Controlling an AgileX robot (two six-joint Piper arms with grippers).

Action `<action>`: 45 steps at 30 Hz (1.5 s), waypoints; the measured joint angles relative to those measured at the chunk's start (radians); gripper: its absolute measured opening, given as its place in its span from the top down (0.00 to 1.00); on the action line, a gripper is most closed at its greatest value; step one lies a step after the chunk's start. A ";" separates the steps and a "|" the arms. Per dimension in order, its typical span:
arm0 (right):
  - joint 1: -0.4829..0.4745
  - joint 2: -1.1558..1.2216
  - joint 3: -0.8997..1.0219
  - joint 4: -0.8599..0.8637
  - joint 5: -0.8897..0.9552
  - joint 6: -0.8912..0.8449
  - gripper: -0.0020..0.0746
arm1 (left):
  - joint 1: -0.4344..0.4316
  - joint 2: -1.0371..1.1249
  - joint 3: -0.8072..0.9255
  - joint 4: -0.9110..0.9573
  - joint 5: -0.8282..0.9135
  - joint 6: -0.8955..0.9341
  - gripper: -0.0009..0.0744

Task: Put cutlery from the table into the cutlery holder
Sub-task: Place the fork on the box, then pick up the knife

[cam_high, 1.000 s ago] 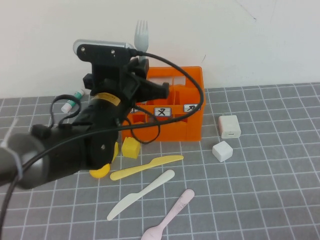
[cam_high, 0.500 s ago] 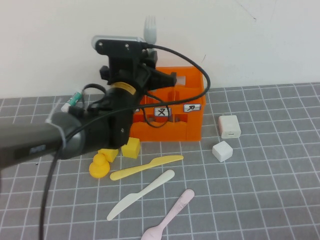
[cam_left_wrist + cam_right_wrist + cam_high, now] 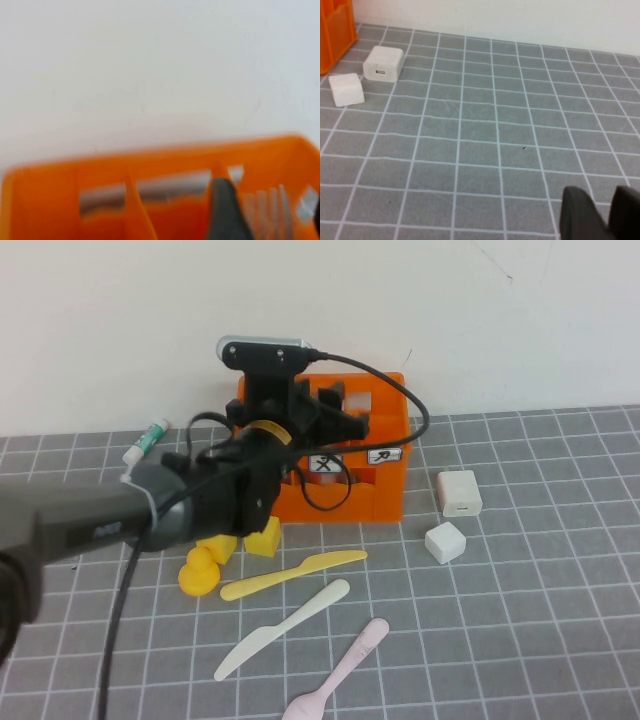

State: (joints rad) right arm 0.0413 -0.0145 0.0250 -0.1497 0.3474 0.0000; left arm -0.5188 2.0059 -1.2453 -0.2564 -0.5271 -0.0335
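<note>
The left end effector (image 3: pixel 318 405) is down over the top of the cutlery holder (image 3: pixel 385 490), releasing the grey fork (image 3: pixel 272 212) upright inside a compartment, while the right end effector (image 3: pixel 600 215), fingers slightly apart, hovers over bare table (image 3: pixel 485 145) well away.

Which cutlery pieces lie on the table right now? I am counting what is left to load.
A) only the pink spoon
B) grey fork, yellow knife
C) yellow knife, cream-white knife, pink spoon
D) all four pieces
C: the yellow knife, cream-white knife and pink spoon lie on the table, while the grey fork is down in the cutlery holder at the left gripper.
</note>
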 joint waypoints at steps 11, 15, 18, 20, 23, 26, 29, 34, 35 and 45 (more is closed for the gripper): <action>0.000 0.000 0.000 0.000 0.000 0.000 0.78 | 0.000 -0.308 0.000 0.113 0.798 0.000 0.55; 0.000 0.000 0.000 0.000 0.000 0.000 0.78 | 0.000 -0.399 -0.002 0.132 1.117 0.033 0.65; 0.000 0.000 0.000 0.000 0.000 0.000 0.78 | 0.000 -0.409 -0.002 0.132 1.328 0.138 0.67; 0.000 0.000 0.000 0.000 0.000 0.000 0.78 | 0.000 -0.391 -0.002 0.132 1.445 0.203 0.68; 0.000 0.000 0.000 0.000 0.000 0.000 0.78 | 0.000 -0.344 -0.002 0.102 1.545 0.296 0.68; 0.000 0.000 0.000 0.000 0.000 0.000 0.78 | -0.005 -0.276 -0.002 0.019 1.570 0.379 0.68; 0.000 0.000 0.000 0.000 0.000 0.000 0.78 | -0.043 -0.211 -0.002 -0.036 1.517 0.471 0.68; 0.000 0.000 0.000 0.000 0.000 0.000 0.78 | -0.130 -0.116 -0.002 -0.077 1.379 0.568 0.66; 0.000 0.000 0.000 0.000 0.000 0.000 0.78 | -0.141 -0.102 -0.002 -0.082 1.362 0.580 0.65; 0.000 0.000 0.000 0.000 0.000 0.000 0.78 | -0.182 -0.009 -0.010 -0.063 1.268 0.522 0.57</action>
State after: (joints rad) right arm 0.0413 -0.0145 0.0250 -0.1497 0.3474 0.0000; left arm -0.7012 1.9971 -1.2554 -0.3193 0.7407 0.4885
